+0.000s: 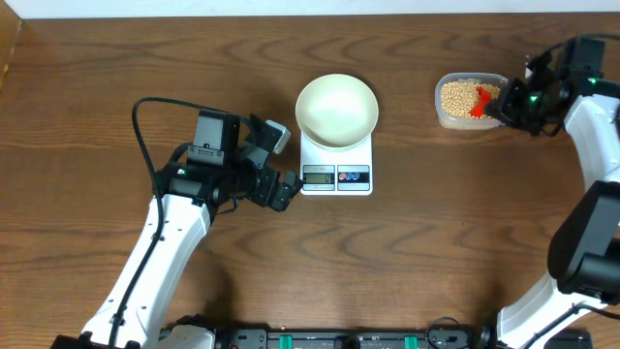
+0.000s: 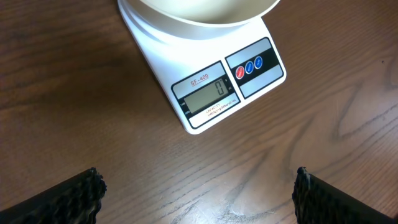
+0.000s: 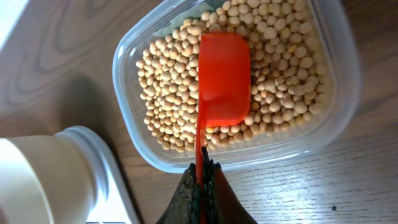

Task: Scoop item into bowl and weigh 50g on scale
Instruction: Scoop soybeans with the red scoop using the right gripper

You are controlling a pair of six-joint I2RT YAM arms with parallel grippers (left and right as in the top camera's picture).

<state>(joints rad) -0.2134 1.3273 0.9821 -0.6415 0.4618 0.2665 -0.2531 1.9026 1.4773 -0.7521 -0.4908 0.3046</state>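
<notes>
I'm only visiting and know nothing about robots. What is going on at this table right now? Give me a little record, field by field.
bowl: white bowl, empty, sitting on the scale
scale: white scale, display reads 0
beans: tan beans in a clear tub, right of the scale
scoop: red scoop, its cup over the beans
right arm: right end effector shut on the scoop's handle
left arm: left end effector open, holding nothing, facing the scale's display
</notes>
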